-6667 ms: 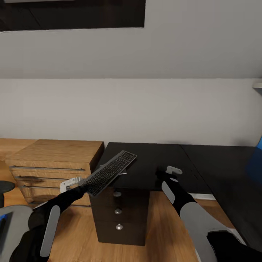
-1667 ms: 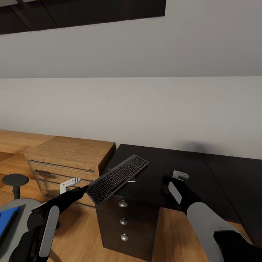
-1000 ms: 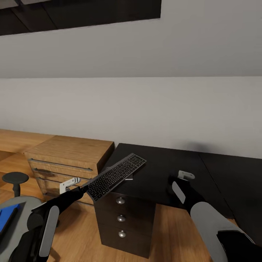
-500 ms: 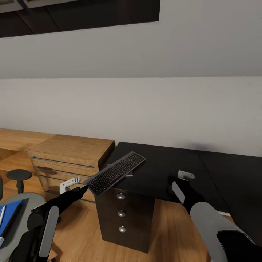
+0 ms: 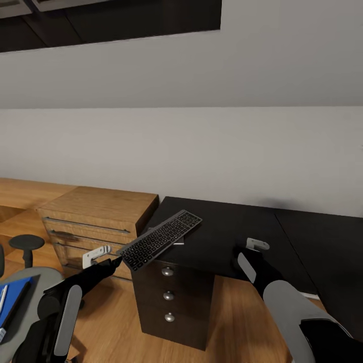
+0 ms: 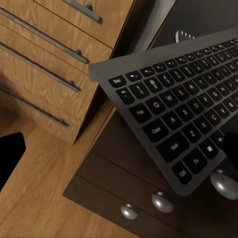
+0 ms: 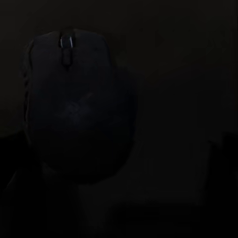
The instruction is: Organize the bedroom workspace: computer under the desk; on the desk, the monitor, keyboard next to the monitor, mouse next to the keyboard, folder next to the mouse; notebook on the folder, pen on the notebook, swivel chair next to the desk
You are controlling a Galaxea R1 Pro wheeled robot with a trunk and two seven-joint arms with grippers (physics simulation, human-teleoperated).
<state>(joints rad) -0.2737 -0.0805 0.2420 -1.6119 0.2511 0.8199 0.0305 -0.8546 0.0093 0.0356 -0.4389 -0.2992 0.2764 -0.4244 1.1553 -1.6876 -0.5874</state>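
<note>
The left gripper (image 5: 117,258) is open at the near end of the keyboard (image 5: 160,239), which slants up over the desk's (image 5: 222,232) near-left corner, its near end overhanging the edge. The right gripper (image 5: 237,252) hovers over the near edge; I cannot tell its finger state, though the mouse (image 7: 74,104) sits close before its camera. Bare desktop stretches right. The folder (image 5: 12,297) lies on the chair (image 5: 30,282), far left.

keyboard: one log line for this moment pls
left claw: open at keyboard, tilted over desk corner | right claw: mouse close ahead, grip unclear | folder: on chair
</note>
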